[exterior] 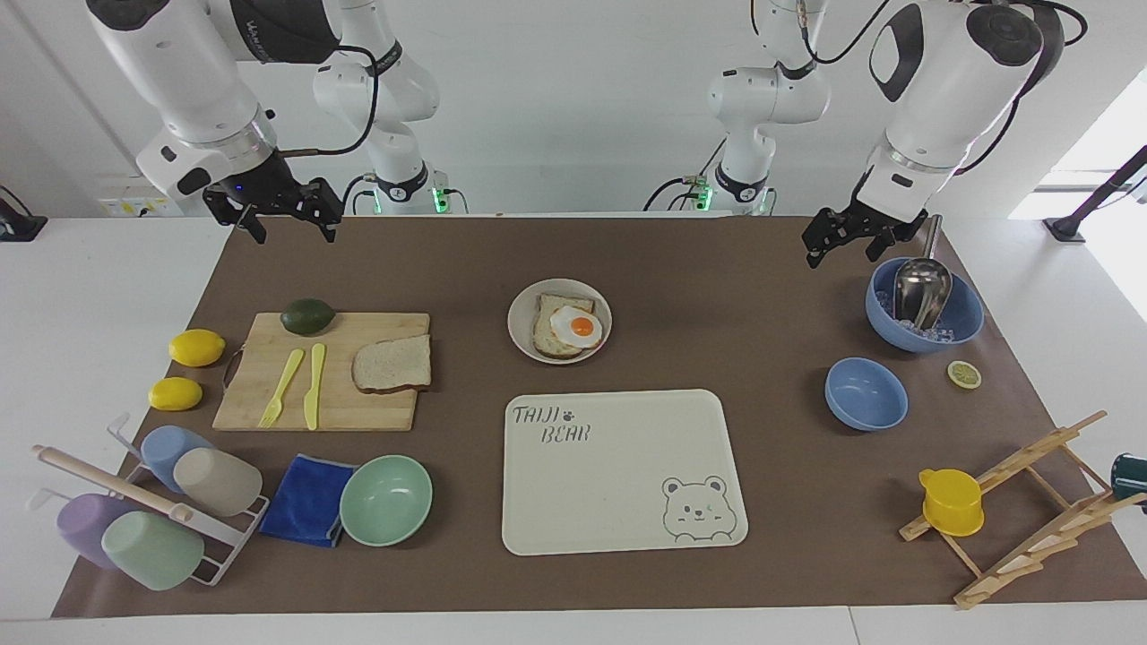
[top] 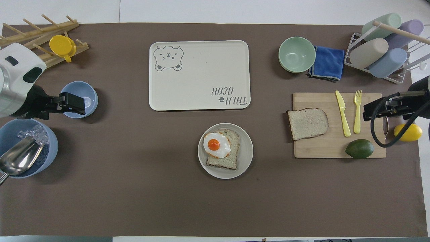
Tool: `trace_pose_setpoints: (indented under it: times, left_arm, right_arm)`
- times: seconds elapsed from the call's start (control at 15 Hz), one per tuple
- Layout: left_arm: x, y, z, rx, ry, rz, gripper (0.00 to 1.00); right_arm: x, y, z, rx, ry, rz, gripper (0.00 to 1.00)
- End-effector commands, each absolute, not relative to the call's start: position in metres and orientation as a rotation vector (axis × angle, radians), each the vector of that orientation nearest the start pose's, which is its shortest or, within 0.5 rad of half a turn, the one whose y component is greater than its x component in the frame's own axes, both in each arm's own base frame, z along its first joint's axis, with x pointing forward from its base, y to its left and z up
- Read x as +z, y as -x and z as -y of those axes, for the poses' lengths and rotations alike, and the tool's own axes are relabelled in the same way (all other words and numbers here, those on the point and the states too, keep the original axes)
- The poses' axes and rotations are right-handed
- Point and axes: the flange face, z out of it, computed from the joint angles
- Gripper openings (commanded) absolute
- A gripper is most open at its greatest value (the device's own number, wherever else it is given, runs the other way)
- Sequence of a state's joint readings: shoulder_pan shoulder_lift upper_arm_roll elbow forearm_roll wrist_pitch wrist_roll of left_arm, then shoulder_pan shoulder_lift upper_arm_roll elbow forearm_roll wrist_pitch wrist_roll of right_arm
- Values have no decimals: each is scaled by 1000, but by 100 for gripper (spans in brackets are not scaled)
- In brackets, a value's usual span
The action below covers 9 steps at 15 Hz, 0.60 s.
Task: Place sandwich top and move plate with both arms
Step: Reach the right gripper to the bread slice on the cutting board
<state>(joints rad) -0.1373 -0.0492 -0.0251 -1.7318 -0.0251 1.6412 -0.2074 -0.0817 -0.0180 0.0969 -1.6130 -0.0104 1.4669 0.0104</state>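
one brown mat [exterior: 717, 296] covers the white table [exterior: 90, 296].

Bright, even light from above fills both views. Shadows are soft and short: a faint one hugs the plate [top: 247, 149], and another the tray [top: 198, 104]. A window glares white at the facing view's right edge. The scoop [exterior: 921, 288] shines. Everything on the mat [top: 134, 188] stays sharp, with slight bending of lines toward the corners.
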Motion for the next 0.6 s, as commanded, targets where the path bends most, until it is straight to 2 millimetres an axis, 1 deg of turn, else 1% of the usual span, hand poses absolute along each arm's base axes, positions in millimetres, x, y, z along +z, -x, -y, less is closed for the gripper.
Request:
trace_pose_setpoints:
  times: [0.0, 0.53]
  left_arm:
    - [585, -532, 87, 80, 3160, 84, 100]
    - [585, -532, 87, 80, 3160, 81, 100]
  right_arm:
    - [606, -534, -7, 220, 3144, 38, 100]
    - [608, -534, -8, 205, 3129, 22, 100]
